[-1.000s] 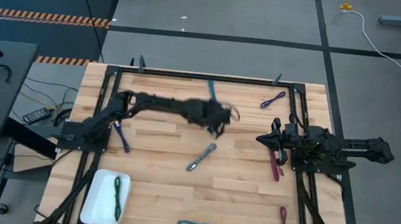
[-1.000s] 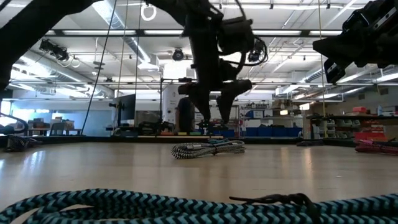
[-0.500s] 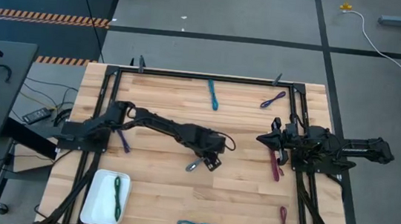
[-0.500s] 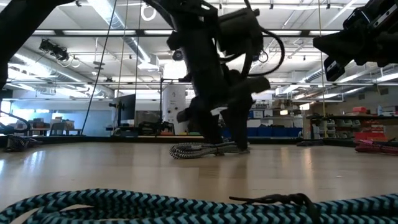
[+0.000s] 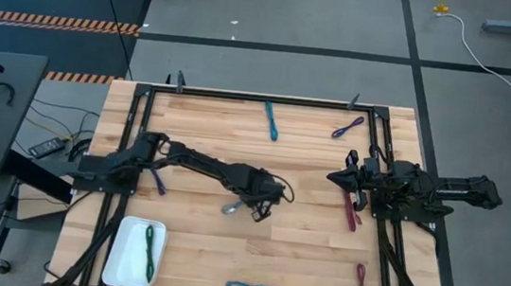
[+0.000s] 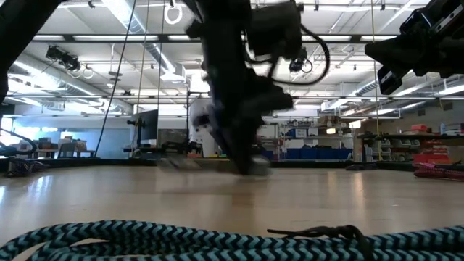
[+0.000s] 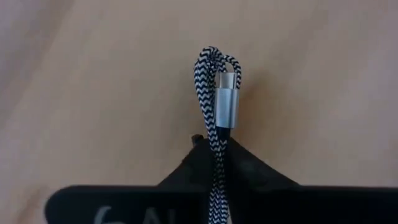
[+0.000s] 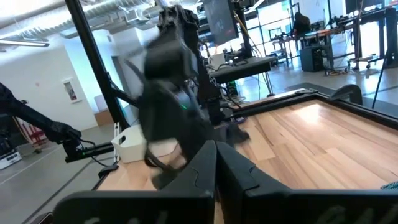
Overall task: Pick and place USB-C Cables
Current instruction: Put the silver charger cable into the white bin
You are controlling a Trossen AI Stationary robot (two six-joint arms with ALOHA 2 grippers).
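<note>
Gripping the grey braided USB-C cable (image 7: 216, 124), the left gripper (image 5: 251, 206) is seen near the table's (image 5: 310, 254) middle, its fingers (image 7: 249, 171) closed on the folded bundle, whose silver plug points away from the wrist. A green cable (image 5: 148, 249) is seen lying in the white tray (image 5: 119, 260) at the near left corner. The right gripper (image 5: 339, 178) is held above the right side with fingers together, a magenta cable (image 5: 351, 210) lying just beside it.
</note>
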